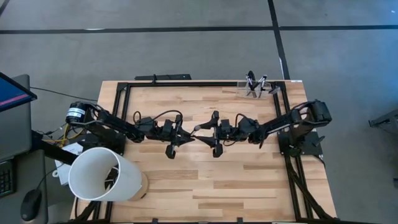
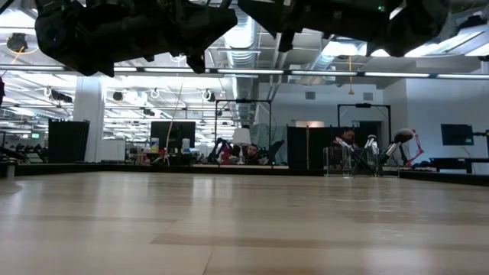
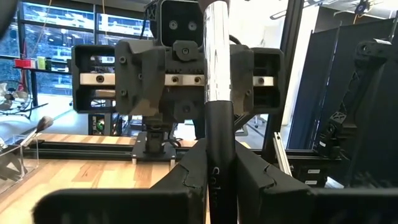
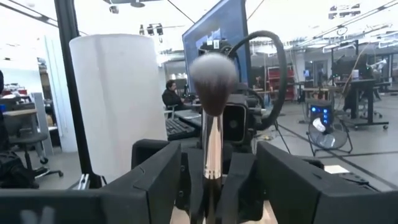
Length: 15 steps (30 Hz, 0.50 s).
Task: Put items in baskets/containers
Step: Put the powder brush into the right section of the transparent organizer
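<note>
Midway, I judge — a few brushes stand in the clear holder (image 1: pixel 256 89) at the far right worktop (image 1: pixel 205 180) corner, while my left claw (image 1: pixel 182 138) pinches one brush (image 3: pixel 217 74) mid-air between the spread fingers of my right claw (image 1: pixel 208 138) — handover unfinished.

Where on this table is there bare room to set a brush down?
The near half of the table, between the white tub and the right edge, is bare. Crowded: the middle, where the left gripper holds a brush facing the open right gripper, and the far right corner with the clear holder.
</note>
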{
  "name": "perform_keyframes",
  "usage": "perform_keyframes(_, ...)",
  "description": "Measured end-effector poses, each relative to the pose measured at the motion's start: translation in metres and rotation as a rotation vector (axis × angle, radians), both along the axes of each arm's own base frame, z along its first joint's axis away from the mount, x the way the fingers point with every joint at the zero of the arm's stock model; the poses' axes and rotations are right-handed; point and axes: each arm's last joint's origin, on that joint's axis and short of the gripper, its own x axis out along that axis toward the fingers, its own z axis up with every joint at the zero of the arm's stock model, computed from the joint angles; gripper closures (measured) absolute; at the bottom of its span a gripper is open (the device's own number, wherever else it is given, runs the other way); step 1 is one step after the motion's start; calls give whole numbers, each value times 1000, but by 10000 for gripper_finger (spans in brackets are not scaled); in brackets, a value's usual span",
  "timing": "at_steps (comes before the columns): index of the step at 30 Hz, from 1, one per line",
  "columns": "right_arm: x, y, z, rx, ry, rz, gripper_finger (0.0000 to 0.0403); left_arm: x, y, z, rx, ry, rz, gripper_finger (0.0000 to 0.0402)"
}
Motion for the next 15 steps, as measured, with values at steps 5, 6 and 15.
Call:
perform_keyframes(5, 11, 1, -3, -2, 4, -1, 210, 0, 0, -1, 0, 10, 0, 346)
perform_keyframes(6, 13, 1, -1, -2, -4, -1, 211, 0, 0, -1, 1, 15, 0, 348)
perform_keyframes(15, 15, 1, 5, -6, -27, -2, 230, 0, 0, -1, 1, 16, 0, 358)
